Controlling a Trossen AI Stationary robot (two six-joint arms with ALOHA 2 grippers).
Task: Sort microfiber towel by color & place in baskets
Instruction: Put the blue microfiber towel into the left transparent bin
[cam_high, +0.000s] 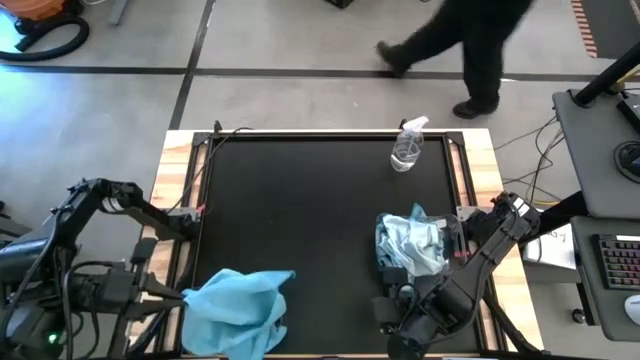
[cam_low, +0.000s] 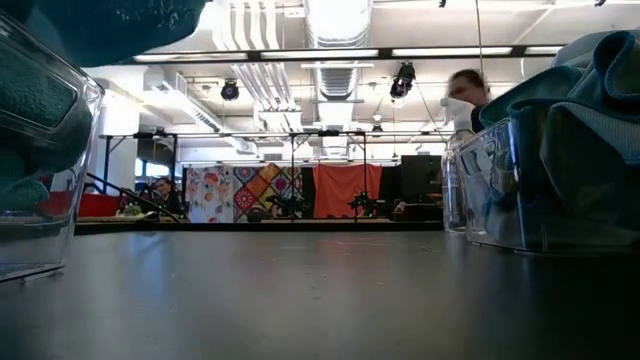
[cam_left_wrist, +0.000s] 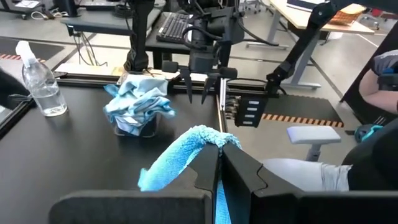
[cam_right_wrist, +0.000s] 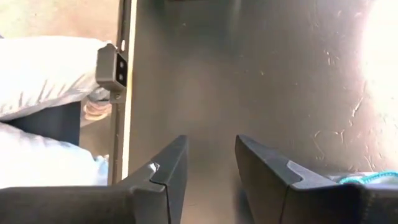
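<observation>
My left gripper (cam_high: 178, 295) is at the table's near left, shut on a bright turquoise towel (cam_high: 235, 312). In the low view that towel (cam_low: 100, 20) hangs over the left clear basket (cam_low: 40, 150), which holds dark turquoise cloth. The right basket (cam_high: 410, 245) stands near the table's right edge, heaped with pale blue towels (cam_left_wrist: 137, 102). My right gripper (cam_high: 385, 312) is open over bare table in front of that basket, with nothing between its fingers (cam_right_wrist: 211, 162). My left gripper pinches a bunched part of the turquoise towel (cam_left_wrist: 214, 142) between its two fingers. The fingers reach nearly level toward the table's right. The cloth spills slack past the fingertips and hangs below them. One layer or several, I cannot tell.
A clear spray bottle (cam_high: 407, 148) stands upright at the far right of the black mat. The mat's middle (cam_high: 300, 220) is bare. A person walks past beyond the far edge (cam_high: 470, 50). A desk with a keyboard (cam_high: 620, 265) stands to the right.
</observation>
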